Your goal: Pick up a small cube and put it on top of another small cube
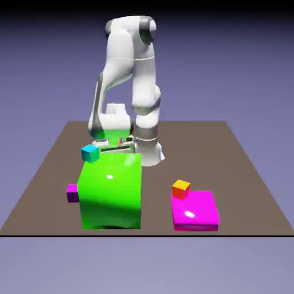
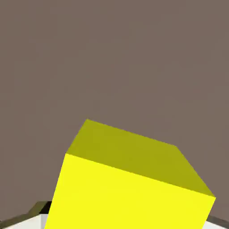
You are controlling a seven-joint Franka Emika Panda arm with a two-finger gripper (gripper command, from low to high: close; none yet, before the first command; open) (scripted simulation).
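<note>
In the exterior view, here's the arm folded down over the brown table [image 1: 189,143], its hand low behind the big green block [image 1: 112,189], and that block hides the claw and whatever sits in it! On the block's left edge, up high, there's a cyan cube [image 1: 90,153]; down beside that same edge, a purple cube [image 1: 72,193], partly covered. Over on the exterior view's right, a flat magenta block [image 1: 195,211], and at its far left corner a small orange-topped cube [image 1: 181,189]. The green block stands between camera and claw.

Now to the hand view, and there it is: the yellow cube [image 2: 129,192], big and bright at the bottom of the picture, right between the fingertips [image 2: 36,221]! The claw [image 2: 127,221] is closed on it, gripping from both sides, the cube sitting slightly skewed in the picture. Beyond it, just plain brown surface.
</note>
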